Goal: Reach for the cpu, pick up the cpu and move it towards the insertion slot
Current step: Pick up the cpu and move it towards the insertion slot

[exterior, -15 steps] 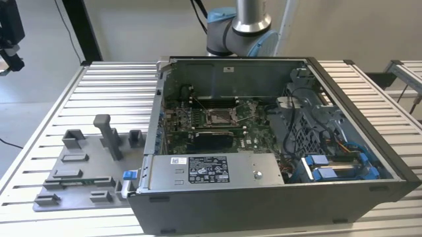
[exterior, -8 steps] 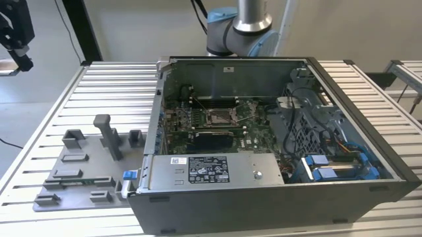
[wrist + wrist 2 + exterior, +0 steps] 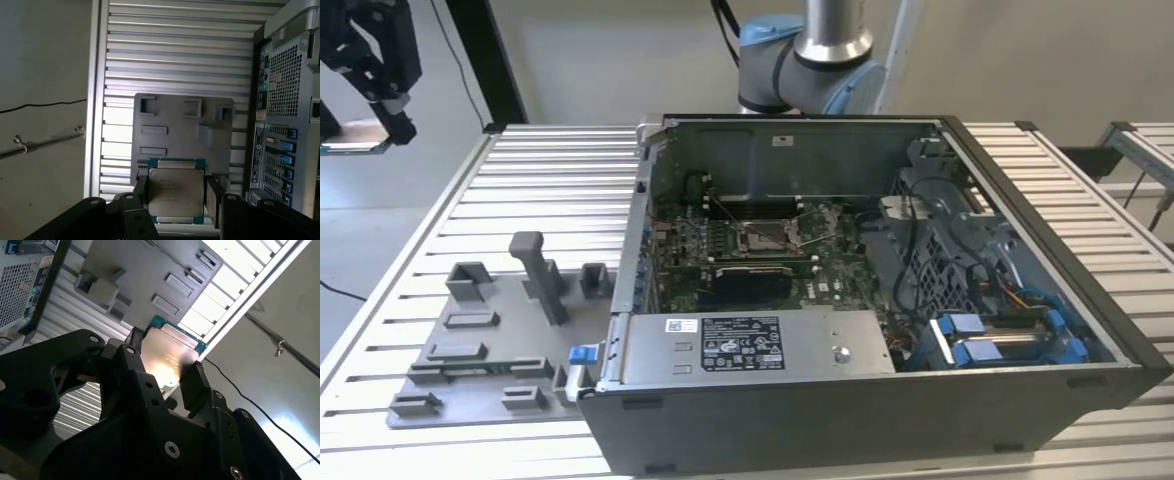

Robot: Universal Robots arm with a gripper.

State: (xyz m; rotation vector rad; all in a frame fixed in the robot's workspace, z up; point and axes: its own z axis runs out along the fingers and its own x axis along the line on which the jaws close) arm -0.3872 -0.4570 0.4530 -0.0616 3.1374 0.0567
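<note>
In the exterior view, the gripper (image 3: pixel 363 125) hangs at the far upper corner on the exterior view's left, beside the edge of the slatted table (image 3: pixel 547 190). Between its dark fingers there is a flat tan piece with a green edge, which is the cpu (image 3: pixel 356 138). An open computer case (image 3: pixel 854 400) stands on the table. Inside it, on the board, lies the insertion slot (image 3: pixel 767 235) with its shiny metal frame. The cpu is well apart from this slot. A grey fixture plate (image 3: pixel 480 350) with small blocks lies on the table, just beside the case on the exterior view's left. The base of the robot arm (image 3: pixel 807 55) rises behind the case.

In the second wrist view, the gripper (image 3: pixel 167 367) is clamped on the cpu (image 3: pixel 167 357). One finger presses on each of two opposite edges, and the pale metal top of the chip catches the light. The fixture plate (image 3: pixel 145 270) and a corner of the computer case (image 3: pixel 22 282) are seen beyond the chip.

In the first wrist view, the cpu (image 3: pixel 176 192) sits square between the two black fingers (image 3: pixel 141 192) of the gripper (image 3: pixel 177 200), and both fingers touch its sides. Its green border shows around the silvery top. Farther off are the fixture plate (image 3: pixel 182 127), the slatted table (image 3: pixel 175 50) and the back side of the computer case (image 3: pixel 285 125). A thin black cable (image 3: pixel 40 105) lies on the floor beside the table.
</note>
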